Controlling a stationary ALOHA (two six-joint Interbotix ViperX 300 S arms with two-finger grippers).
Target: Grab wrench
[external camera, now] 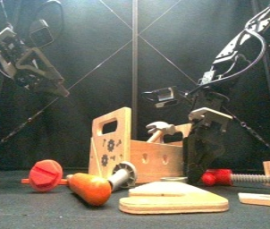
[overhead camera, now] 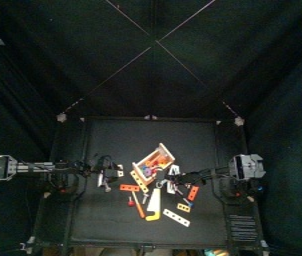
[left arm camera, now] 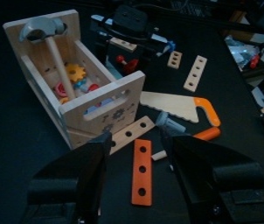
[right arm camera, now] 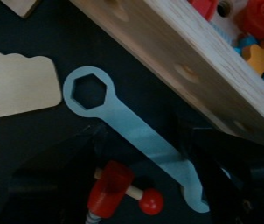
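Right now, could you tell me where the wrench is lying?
In the right wrist view, the light blue wrench lies flat on the black table, alongside the wooden toolbox, with the wooden saw blade near its ring end and the open right claw above it.

1. A black table (overhead camera: 107, 135) is seen.
2. A wooden toolbox (left arm camera: 70, 74) is stood on it.
3. A light-blue wrench (right arm camera: 135, 131), a wooden saw (left arm camera: 184, 108) and an orange strip (left arm camera: 142, 171) are laid on it.

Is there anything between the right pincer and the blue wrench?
No. In the right wrist view the open right pincer hangs directly over the wrench, whose handle runs between the jaws. Only a red piece lies beside the handle.
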